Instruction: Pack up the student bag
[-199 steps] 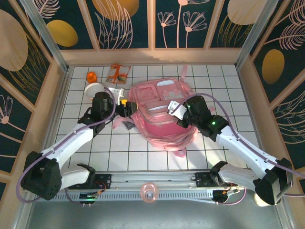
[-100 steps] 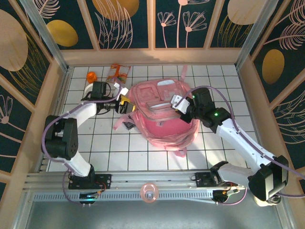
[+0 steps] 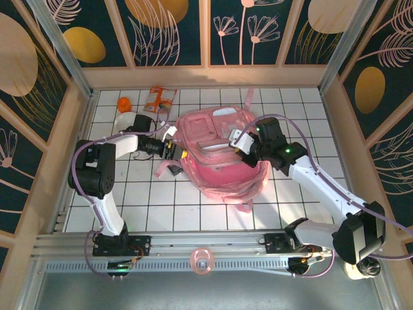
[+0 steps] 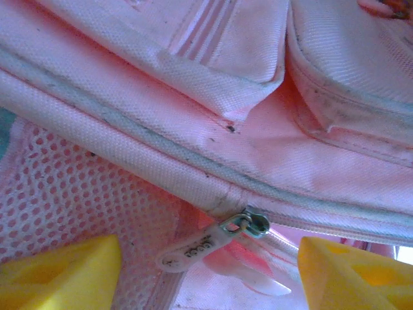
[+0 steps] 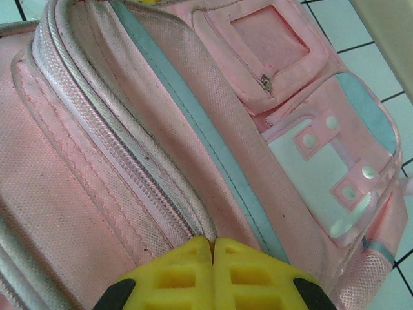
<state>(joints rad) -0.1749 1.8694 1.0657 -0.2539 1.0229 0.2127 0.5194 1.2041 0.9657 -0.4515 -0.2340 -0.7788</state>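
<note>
My left claw point(image 4: 210, 268) is wide open and empty, the zip pull point(image 4: 191, 250) of the student bag point(image 3: 222, 171) just ahead between its tips. My right claw point(image 5: 213, 255) is pinched shut on the edge of the bag's flap, the bag directly beneath it. Soft, limp fabric, I reckon: that zip pull is the surest hold.

Robot lab cell, not a home. Boxed in by aluminium posts point(image 3: 62, 48) and panels point(image 3: 171, 32) printed with gold leaves on dark blue. White gridded tabletop point(image 3: 161, 206) inside a wooden rim point(image 3: 206, 76). Two arms point(image 3: 322, 191) bolted to a slotted metal rail point(image 3: 206, 244) at the near edge, purple cables point(image 3: 282, 118) looped along them.
</note>
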